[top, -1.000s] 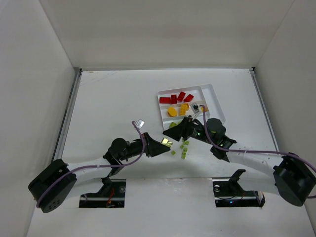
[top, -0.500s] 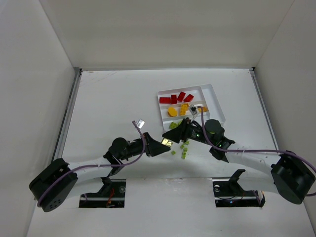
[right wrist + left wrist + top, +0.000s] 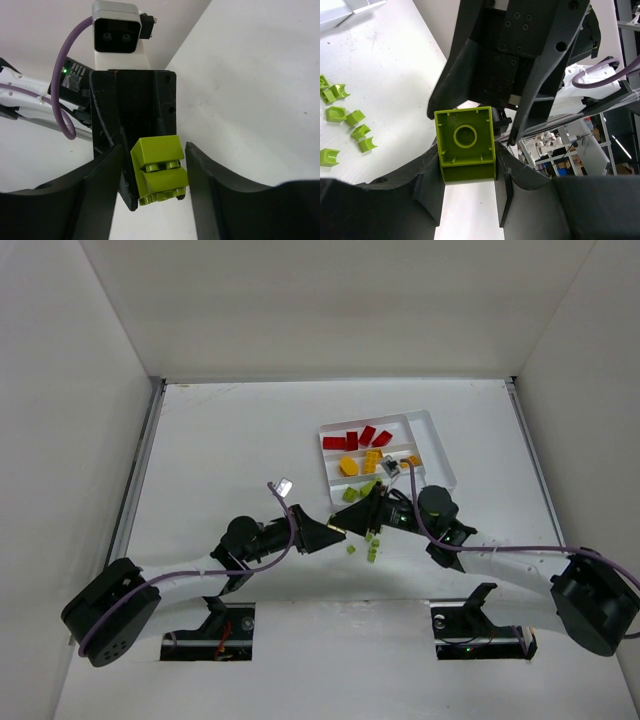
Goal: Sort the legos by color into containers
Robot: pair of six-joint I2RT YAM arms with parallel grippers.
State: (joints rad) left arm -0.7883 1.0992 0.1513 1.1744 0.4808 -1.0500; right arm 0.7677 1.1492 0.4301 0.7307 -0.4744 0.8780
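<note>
Right gripper (image 3: 154, 150) nearer lime brick (image 3: 466, 145)

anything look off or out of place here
Mostly the lime green brick: the left gripper clamps it while the open right gripper straddles the same brick. Also, tiny lime green pieces lie scattered on the table, outside the tray.

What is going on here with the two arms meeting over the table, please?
This looks like a handover during colour sorting. The left end effector grips a lime-green brick, and the right end effector is open around it. Red bricks and yellow-orange bricks already lie in separate slots of the tray; small lime-green pieces lie loose on the table.
</note>
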